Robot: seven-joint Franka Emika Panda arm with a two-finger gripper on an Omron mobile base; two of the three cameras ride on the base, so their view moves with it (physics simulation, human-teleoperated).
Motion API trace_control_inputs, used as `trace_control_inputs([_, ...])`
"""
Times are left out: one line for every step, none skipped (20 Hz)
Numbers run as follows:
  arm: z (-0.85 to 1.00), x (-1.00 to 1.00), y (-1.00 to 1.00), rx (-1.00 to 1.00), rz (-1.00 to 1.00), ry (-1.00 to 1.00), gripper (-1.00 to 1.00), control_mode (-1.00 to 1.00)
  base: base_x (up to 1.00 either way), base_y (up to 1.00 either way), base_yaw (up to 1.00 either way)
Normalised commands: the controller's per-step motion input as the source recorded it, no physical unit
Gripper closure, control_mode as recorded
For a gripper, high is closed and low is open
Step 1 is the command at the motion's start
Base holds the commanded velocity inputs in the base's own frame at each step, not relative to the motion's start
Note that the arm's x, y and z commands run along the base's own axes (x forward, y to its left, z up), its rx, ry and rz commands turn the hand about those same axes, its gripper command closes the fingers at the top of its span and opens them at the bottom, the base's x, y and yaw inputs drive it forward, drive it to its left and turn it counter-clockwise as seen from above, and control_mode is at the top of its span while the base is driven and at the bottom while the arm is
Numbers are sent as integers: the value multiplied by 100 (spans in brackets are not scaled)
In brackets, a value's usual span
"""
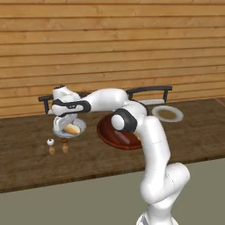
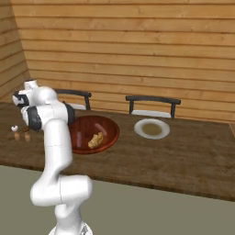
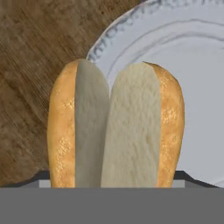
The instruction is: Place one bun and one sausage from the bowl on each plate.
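Scene: A white robot arm reaches left across a dark wooden table (image 1: 184, 132) in a rendered kitchen with a plank wall behind.
Gripper: The gripper (image 1: 66, 121) hangs over the left grey plate (image 1: 80, 132) in the left base view. Its jaws stand wide, one on each side of the bun; whether they press on it cannot be told.
Bun: A split bun (image 3: 116, 127), golden crust outside and pale crumb inside, lies flat close before the hand camera, between the two dark fingertips (image 3: 41, 179). In the left base view it shows just under the hand, at the left plate.
Left plate: Its beaded rim and pale face lie behind the bun in the hand view, with table wood to the left of it.
Bowl: The large reddish-brown wooden bowl (image 2: 108, 126) sits mid-table, between the two plates.
Bowl contents: A second bun (image 2: 96, 140) lies in it toward the near side; a sausage (image 1: 124, 139) shows in the left base view, partly behind the arm's elbow.
Right plate: A second grey plate (image 2: 152, 128) with a darker centre sits to the right of the bowl, apart from it.
Shakers: Small shakers (image 1: 58, 146) stand near the left plate, on the near side.
Chairs: Two dark chair backs (image 2: 153, 103) rise beyond the table.
Writing: No brand, label or lettering can be read on anything.
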Motion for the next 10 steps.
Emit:
trace_control_inputs([-29, 34, 12, 3, 0, 0, 100, -100, 0, 0, 0])
trace_control_inputs([-35, 21, 8, 3, 0, 0, 100, -100, 0, 0, 0])
trace_control_inputs([-35, 10, 2, 0, 0, 0, 100, -100, 0, 0, 0])
trace_control_inputs([-43, 0, 0, 0, 0, 5, 100, -100, 0, 0, 0])
trace_control_inputs([-41, 0, 0, 0, 0, 5, 100, -100, 0, 0, 0])
trace_control_inputs([-30, 0, 0, 0, 0, 3, 100, -100, 0, 0, 0])
trace_control_inputs([-16, 0, 0, 0, 1, 0, 100, -100, 0, 0, 0])
trace_control_inputs([-3, 10, 4, 0, 0, 0, 100, -100, 0, 0, 0])
trace_control_inputs([0, 21, 6, 0, 0, 0, 100, -100, 0, 0, 0])
trace_control_inputs([0, 25, 6, 0, 0, 0, 100, -100, 0, 0, 0])
